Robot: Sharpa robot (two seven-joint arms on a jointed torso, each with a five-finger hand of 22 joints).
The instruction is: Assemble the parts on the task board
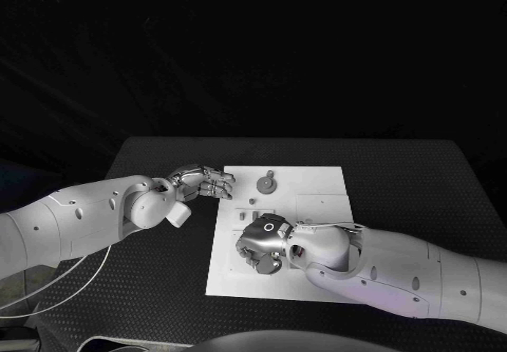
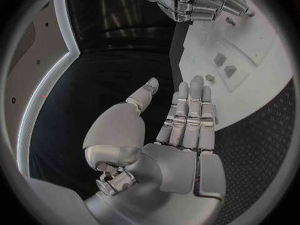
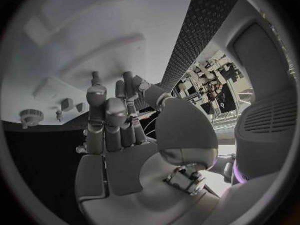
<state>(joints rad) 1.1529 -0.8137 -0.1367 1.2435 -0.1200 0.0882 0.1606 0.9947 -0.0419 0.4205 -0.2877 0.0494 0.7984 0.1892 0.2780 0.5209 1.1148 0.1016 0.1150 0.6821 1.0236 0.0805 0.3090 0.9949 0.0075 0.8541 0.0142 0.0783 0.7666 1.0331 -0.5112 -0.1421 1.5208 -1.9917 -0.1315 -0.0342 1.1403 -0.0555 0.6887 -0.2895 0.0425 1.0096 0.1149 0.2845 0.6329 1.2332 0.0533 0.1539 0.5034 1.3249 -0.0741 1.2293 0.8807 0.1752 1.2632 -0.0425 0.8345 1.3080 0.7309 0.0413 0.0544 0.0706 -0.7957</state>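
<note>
Head view, both arms over the table (image 1: 423,169). I see the task board (image 1: 317,183) lying mid-table, with bare black surface open on its far, left and right sides. My left hand (image 1: 201,183) sits at the board's left edge near the far corner, fingers straight and pressed together side by side, thumb apart, holding nothing. My right hand (image 1: 264,246) hovers over the board's middle, palm down, fingers curled; I cannot tell whether they pinch anything. A round part (image 1: 267,182) lies on the far portion of the board, and small parts (image 1: 249,215) lie between the two hands.
</note>
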